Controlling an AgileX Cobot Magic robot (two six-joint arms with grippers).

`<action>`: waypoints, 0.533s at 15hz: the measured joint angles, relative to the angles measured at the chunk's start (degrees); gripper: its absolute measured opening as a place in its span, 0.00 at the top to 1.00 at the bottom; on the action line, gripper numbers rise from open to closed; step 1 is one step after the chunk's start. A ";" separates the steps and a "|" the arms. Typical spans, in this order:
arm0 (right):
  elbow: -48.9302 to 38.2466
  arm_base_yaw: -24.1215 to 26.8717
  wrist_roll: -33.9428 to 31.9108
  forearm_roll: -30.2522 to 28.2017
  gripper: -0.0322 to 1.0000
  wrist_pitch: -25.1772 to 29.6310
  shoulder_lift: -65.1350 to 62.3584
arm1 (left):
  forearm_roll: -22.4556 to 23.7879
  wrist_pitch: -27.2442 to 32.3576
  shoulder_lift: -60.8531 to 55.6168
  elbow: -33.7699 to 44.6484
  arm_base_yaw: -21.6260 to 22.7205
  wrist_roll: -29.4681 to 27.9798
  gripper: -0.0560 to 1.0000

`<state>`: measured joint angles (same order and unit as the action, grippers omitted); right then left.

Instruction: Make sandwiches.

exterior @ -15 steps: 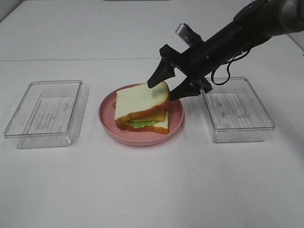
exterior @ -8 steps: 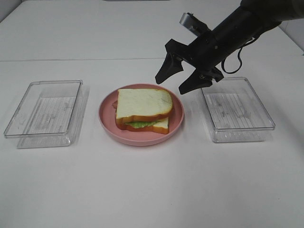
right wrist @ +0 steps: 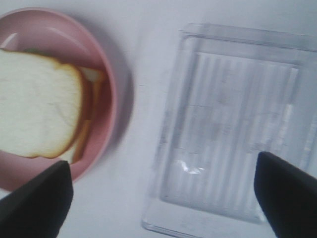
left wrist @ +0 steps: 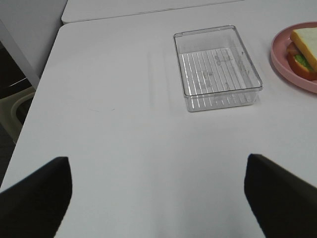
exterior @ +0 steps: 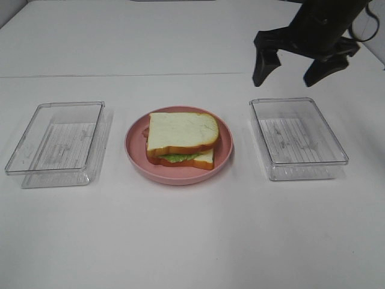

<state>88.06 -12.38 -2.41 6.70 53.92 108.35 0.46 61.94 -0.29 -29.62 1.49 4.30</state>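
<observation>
The sandwich (exterior: 180,139) lies on a pink plate (exterior: 135,152) at the table's middle: two white bread slices with brown crust, green lettuce showing between them. The top slice rests flat. My right gripper (exterior: 287,75) hangs open and empty in the air, behind the right container and well apart from the sandwich. In the right wrist view the sandwich (right wrist: 34,104) and plate (right wrist: 108,94) lie off to one side of the open gripper (right wrist: 161,198). My left gripper (left wrist: 158,198) is open and empty over bare table; the sandwich (left wrist: 307,47) shows at that view's edge.
A clear empty plastic container (exterior: 57,144) stands left of the plate, also seen as the container (left wrist: 215,67) in the left wrist view. A second clear container (exterior: 298,138) stands right of the plate, below the right gripper (right wrist: 233,134). The table is white.
The right gripper let go of the top bread slice, which settled flat on the stack. The gripper then rose, swung right toward the right container and opened wider. The left arm stayed still.
</observation>
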 joint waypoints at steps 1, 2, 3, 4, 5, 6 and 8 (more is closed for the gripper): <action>0.00 1.38 -1.20 -2.29 0.05 0.52 -0.74 | 0.00 0.00 0.00 0.00 0.00 0.00 0.13; 0.00 3.27 -1.49 -3.09 0.05 1.09 -1.03 | 0.00 0.00 0.00 0.00 0.00 0.00 0.13; 0.00 5.39 -1.26 -3.44 0.05 1.38 -1.03 | 0.00 0.00 0.00 0.00 0.00 0.00 0.13; 0.00 6.19 -0.69 -3.61 0.05 1.66 -1.03 | 0.00 0.00 0.00 0.00 0.00 0.00 0.13; 0.00 7.96 0.23 -3.95 0.05 2.58 -1.03 | 0.00 0.00 0.00 0.00 0.00 0.00 0.13; 0.00 8.94 1.15 -4.53 0.05 4.87 -1.03 | 0.00 0.00 0.00 0.00 0.00 0.00 0.13; 0.00 8.94 1.15 -4.24 0.05 5.39 -1.03 | 0.00 0.00 0.00 0.00 0.00 0.00 0.13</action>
<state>88.06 -3.44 -1.26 2.46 59.30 107.31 0.46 61.94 -0.29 -29.62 1.49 4.30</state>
